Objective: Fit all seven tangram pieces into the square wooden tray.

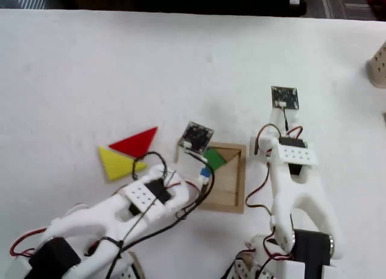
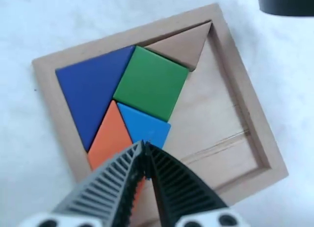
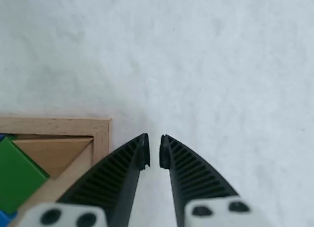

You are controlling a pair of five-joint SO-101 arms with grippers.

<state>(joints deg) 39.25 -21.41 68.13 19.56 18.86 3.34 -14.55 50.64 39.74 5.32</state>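
Seven pieces in all. Five sit in the tray (image 2: 127, 36): a dark blue triangle (image 2: 91, 92), a green square (image 2: 152, 82), a tan triangle (image 2: 182, 43), a light blue triangle (image 2: 144, 125) and an orange piece (image 2: 109, 138). The orange piece's lower end is hidden behind the left gripper (image 2: 145, 149), whose jaws are closed and empty.

Two pieces lie on the desk (image 1: 90, 68): a red triangle (image 1: 136, 142) at ten o'clock of the tray and a yellow triangle (image 1: 116, 163) at nine.

The right gripper (image 3: 153, 151) hangs just off a tray corner, jaws all but closed, holding nothing.
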